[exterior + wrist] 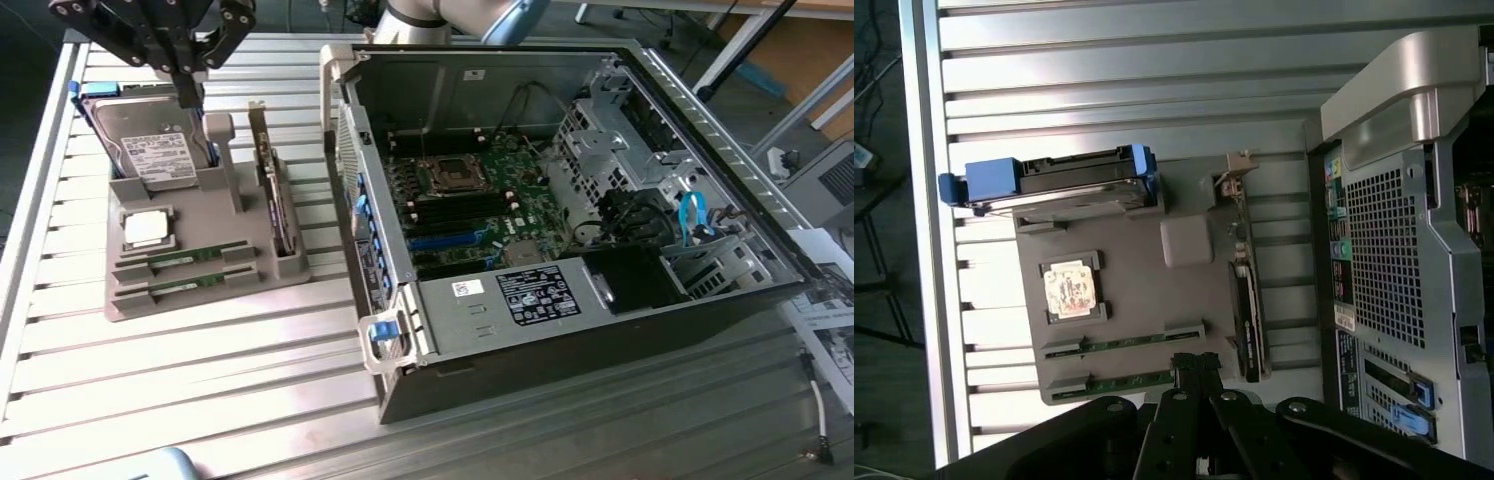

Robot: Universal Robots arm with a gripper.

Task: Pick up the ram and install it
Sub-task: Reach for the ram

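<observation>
- Gripper (187,95) hung high over the far end of the grey tray (200,305), right above the hard drive (160,150). Its fingers were pressed together with nothing between them, so it was empty.
- Two ram sticks sat in the tray's near slots, not touching the gripper: the ram stick (187,258) just past the processor chip (147,228), and the second ram stick (187,286) one slot closer to the tray's near edge.
- In the exterior view both lay at roughly 6 o'clock from the gripper, well apart from it, with the hard drive and chip in between.
- Long axis of both ran about 9-to-3 in that view, the 3 o'clock end tipped a touch upward. They were parallel and lying on edge in their slots.
- From the wrist camera, the shut tips (1194,365) looked lined up near one end of the second ram stick (1124,382), with the ram stick (1124,342) just beyond. I reckon that was mostly perspective, since the gripper was well above them.
- The open computer case (534,300) sat at 3 o'clock from the tray, and the expansion card (274,190) stood between the two.
</observation>
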